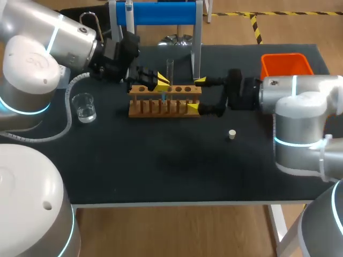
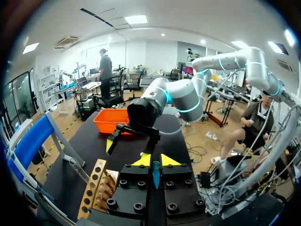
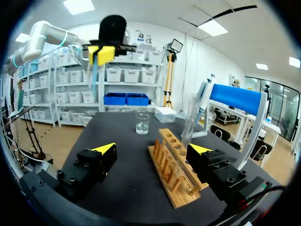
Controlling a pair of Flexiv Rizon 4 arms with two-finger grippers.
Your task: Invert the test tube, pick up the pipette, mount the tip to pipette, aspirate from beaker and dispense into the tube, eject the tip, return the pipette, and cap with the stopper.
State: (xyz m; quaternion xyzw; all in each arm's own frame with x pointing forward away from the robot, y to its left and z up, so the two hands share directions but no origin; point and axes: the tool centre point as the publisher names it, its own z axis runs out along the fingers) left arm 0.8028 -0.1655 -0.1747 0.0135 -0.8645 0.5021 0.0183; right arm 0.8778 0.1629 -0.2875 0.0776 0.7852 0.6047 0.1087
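My left gripper (image 1: 156,80) hangs over the left part of the wooden tube rack (image 1: 165,100), shut on a thin blue pipette tip (image 2: 155,174) that points down at the rack. From the right wrist view the tip (image 3: 94,75) hangs below the left gripper's fingers (image 3: 104,52). A clear test tube (image 1: 170,68) stands upright in the rack. My right gripper (image 1: 196,95) is open, one finger on each side of the rack's right end (image 3: 176,172). The pipette (image 1: 128,9) hangs on its blue stand behind the rack. A glass beaker (image 1: 84,107) with liquid stands left of the rack. A small white stopper (image 1: 232,134) lies to the front right.
An orange bin (image 1: 285,64) sits at the back right corner of the black table. The blue pipette stand (image 1: 161,13) rises right behind the rack, with one metal leg (image 1: 196,48) close to my right gripper.
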